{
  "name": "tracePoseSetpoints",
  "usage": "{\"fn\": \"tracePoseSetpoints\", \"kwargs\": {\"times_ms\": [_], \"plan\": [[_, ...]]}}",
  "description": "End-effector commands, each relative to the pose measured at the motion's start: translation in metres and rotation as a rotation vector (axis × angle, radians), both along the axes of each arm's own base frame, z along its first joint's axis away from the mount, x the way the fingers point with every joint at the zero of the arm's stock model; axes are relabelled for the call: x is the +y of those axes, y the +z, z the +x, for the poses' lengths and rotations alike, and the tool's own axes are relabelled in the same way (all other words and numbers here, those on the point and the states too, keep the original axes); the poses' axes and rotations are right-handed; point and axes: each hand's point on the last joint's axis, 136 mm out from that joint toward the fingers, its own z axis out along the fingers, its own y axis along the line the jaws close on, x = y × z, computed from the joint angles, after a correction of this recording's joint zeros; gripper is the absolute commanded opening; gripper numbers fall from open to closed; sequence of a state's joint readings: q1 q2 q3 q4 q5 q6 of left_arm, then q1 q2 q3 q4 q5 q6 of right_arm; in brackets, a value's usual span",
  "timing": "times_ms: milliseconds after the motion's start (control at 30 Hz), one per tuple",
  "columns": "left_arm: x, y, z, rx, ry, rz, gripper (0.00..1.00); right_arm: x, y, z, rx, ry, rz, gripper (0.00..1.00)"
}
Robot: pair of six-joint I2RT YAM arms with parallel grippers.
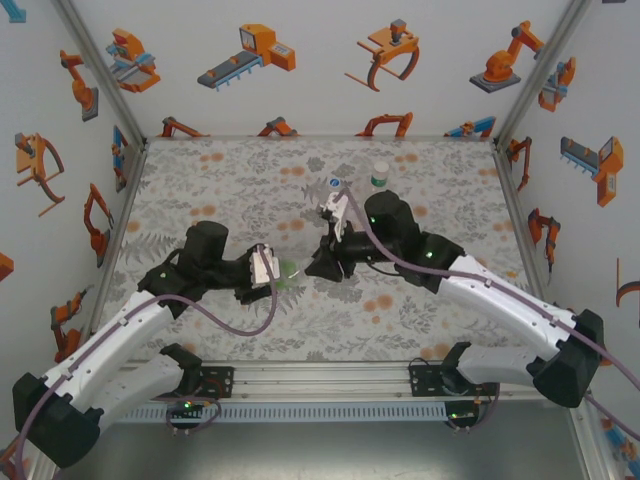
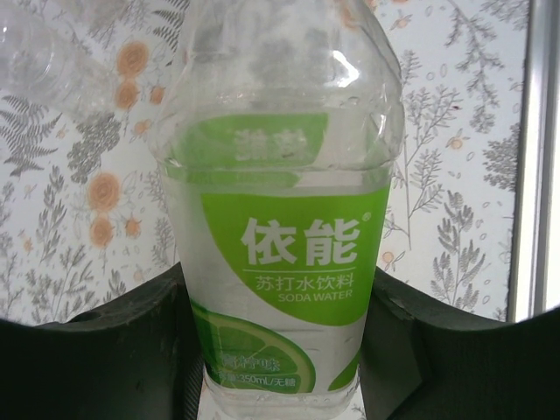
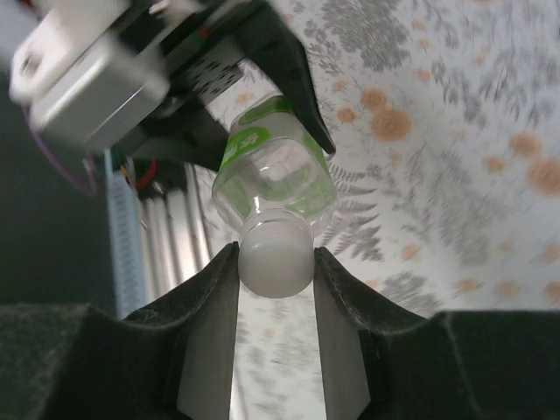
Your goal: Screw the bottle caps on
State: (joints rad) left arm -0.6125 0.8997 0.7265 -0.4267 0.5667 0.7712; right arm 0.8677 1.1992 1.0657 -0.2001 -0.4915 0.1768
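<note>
My left gripper [image 2: 280, 359] is shut on a clear bottle with a green label [image 2: 280, 219], black fingers [image 2: 114, 341] pressing both sides of its lower body. In the top view that bottle [image 1: 288, 270] lies sideways between the two grippers at mid-table, left gripper [image 1: 268, 266] on its base end. My right gripper [image 3: 276, 262] is shut on a white cap [image 3: 276, 258] that sits on the bottle's neck [image 3: 276, 179]; in the top view the right gripper [image 1: 316, 266] meets the bottle from the right.
Two more bottles stand at the back of the mat: a clear one with a bluish cap [image 1: 335, 186] and one with a green neck band and white cap [image 1: 380, 173]. The aluminium rail [image 1: 320, 378] runs along the near edge. White printed walls enclose three sides.
</note>
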Motion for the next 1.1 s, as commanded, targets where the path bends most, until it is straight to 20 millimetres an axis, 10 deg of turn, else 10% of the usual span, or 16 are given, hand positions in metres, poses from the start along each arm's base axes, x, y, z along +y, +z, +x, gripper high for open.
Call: {"fn": "tracePoseSetpoints", "kwargs": {"times_ms": [0, 233, 500, 733, 1067], "plan": [[-0.013, 0.04, 0.009, -0.104, -0.01, -0.112, 0.0, 0.006, -0.012, 0.032, 0.457, -0.361, 0.116, 0.0], [-0.011, 0.035, 0.016, -0.11, 0.025, -0.094, 0.0, -0.005, -0.064, 0.044, 0.875, -0.684, 0.026, 0.06], [-0.013, 0.037, 0.014, -0.106, 0.013, -0.106, 0.0, -0.005, -0.048, 0.057, 0.859, -0.725, 0.126, 0.24], [-0.011, 0.036, 0.012, -0.11, 0.018, -0.106, 0.0, -0.012, 0.028, 0.049, 0.466, -0.523, 0.07, 0.62], [-0.009, 0.037, 0.008, -0.133, 0.004, -0.101, 0.0, -0.018, 0.078, 0.005, -0.309, -0.054, 0.015, 0.63]]}}
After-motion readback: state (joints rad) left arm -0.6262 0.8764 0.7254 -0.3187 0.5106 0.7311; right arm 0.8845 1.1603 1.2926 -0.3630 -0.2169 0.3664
